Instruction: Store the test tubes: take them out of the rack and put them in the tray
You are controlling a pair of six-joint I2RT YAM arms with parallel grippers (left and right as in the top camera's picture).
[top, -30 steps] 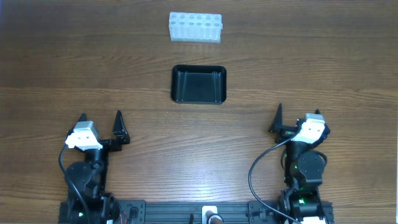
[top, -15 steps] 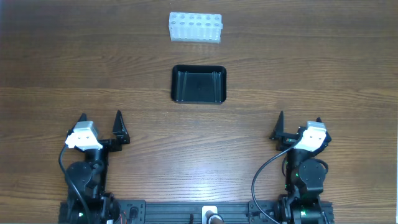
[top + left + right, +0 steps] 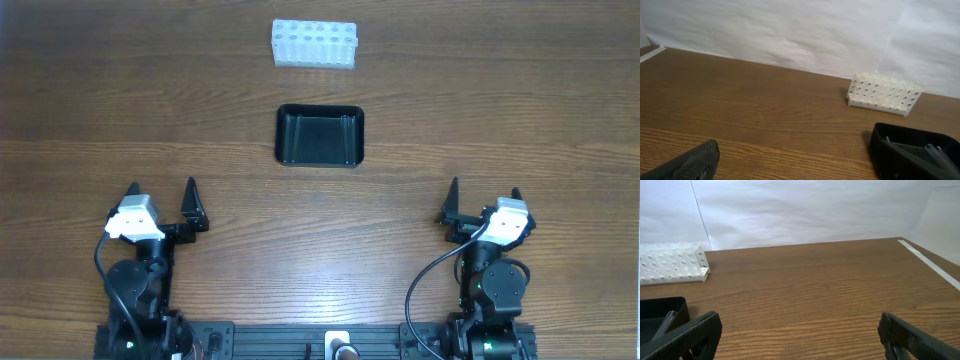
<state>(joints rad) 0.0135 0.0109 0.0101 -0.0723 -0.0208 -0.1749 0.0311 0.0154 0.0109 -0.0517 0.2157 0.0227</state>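
The white test tube rack [image 3: 314,44] stands at the far middle of the table, seen too as the rack [image 3: 883,93] and the rack [image 3: 671,263]. In front of it lies the black tray [image 3: 320,135], holding clear tubes [image 3: 938,153]. The tray's corner [image 3: 660,314] shows in the right wrist view. My left gripper [image 3: 162,194] is open near the front left, far from both. My right gripper [image 3: 483,198] is open near the front right, with nothing between its fingers [image 3: 697,330].
Brown wooden tabletop [image 3: 480,110] stretches around the rack and tray. A white backdrop [image 3: 790,30] rises behind the table's far edge. A pale tape strip [image 3: 930,262] marks the right side of the table.
My right gripper has drawn back toward its base and slightly to the right. The left arm, rack and tray have not moved.
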